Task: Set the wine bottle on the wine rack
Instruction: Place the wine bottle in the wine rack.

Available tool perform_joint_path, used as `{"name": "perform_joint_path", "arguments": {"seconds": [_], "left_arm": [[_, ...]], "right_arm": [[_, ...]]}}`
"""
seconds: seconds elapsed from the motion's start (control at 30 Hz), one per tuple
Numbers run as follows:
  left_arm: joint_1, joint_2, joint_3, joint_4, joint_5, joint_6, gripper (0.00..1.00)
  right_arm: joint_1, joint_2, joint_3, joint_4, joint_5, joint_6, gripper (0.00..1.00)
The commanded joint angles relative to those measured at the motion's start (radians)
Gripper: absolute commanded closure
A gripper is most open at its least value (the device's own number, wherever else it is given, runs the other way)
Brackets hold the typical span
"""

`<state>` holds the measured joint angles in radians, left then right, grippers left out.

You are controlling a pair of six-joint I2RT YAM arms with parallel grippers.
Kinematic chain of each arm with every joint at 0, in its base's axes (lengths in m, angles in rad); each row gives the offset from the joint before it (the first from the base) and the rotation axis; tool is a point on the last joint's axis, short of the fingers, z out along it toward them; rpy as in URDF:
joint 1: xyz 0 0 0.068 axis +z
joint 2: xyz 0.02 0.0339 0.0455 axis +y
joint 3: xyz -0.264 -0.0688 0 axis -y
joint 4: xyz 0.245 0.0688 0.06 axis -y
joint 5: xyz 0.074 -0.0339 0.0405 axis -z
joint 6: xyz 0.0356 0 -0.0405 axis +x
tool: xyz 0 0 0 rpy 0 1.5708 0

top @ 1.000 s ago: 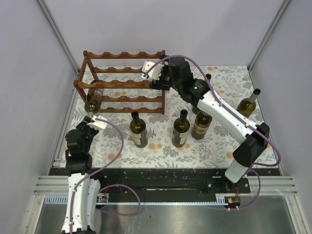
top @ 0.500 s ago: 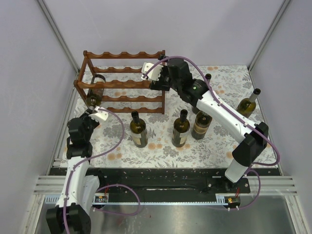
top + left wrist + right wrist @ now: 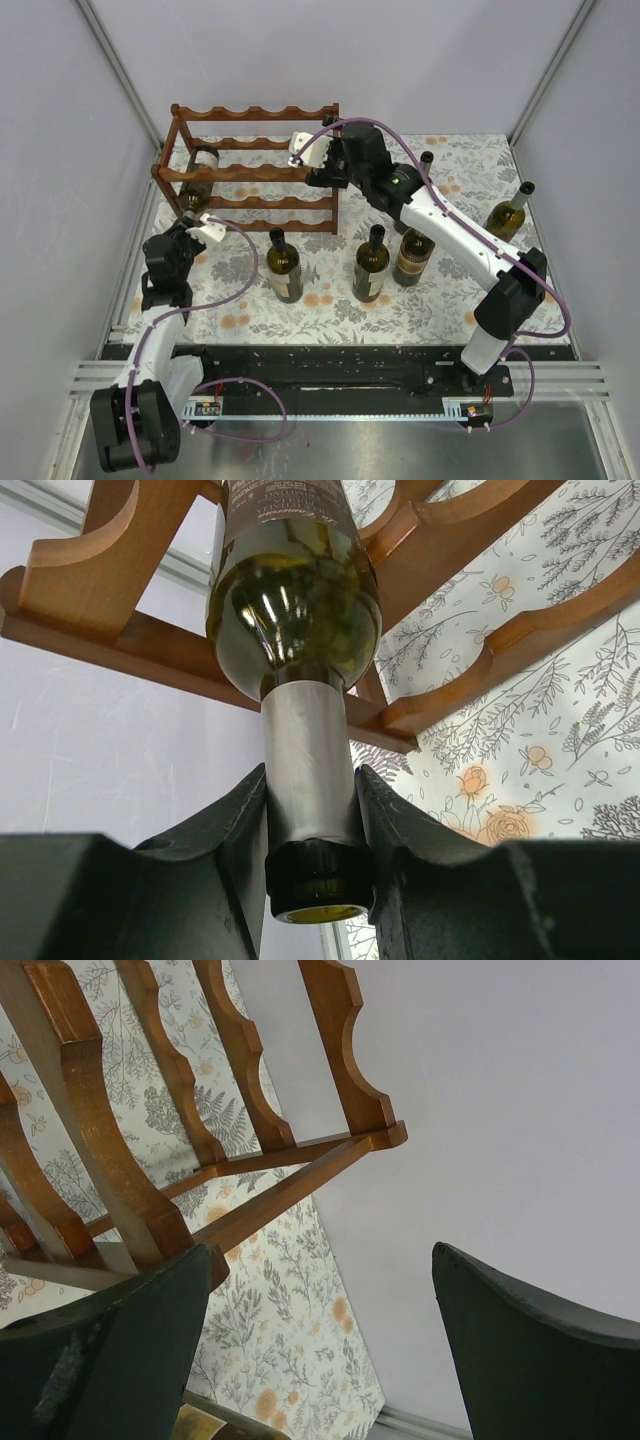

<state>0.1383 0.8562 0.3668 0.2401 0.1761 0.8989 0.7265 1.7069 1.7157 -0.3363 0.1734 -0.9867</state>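
The light was bright, even and diffuse, and the shadows on the table (image 3: 450,300) were soft and faint. On the wine bottle (image 3: 295,610) small white glints showed. The near fingers (image 3: 200,870) looked dark, slightly out of focus.

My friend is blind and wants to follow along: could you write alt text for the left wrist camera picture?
The left gripper is shut on the silver-foiled neck of a wine bottle, whose green body lies among the scalloped rails of the wooden wine rack. A floral tablecloth shows behind.
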Motion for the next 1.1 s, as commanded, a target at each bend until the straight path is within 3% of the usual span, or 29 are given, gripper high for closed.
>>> {"name": "perform_joint_path", "arguments": {"seconds": [0.0,0.73,1.07], "left_arm": [[-0.032,0.116,-0.028,-0.199,0.201,-0.002,1.00],[-0.057,0.280,-0.048,-0.116,0.244,0.089,1.00],[-0.069,0.320,-0.109,0.080,0.143,0.138,1.00]], "right_arm": [[-0.004,0.007,0.012,0.046,0.020,-0.012,0.01],[-0.006,-0.010,-0.027,0.069,0.031,-0.023,0.01],[-0.006,-0.003,-0.030,0.069,0.032,-0.023,0.01]]}}
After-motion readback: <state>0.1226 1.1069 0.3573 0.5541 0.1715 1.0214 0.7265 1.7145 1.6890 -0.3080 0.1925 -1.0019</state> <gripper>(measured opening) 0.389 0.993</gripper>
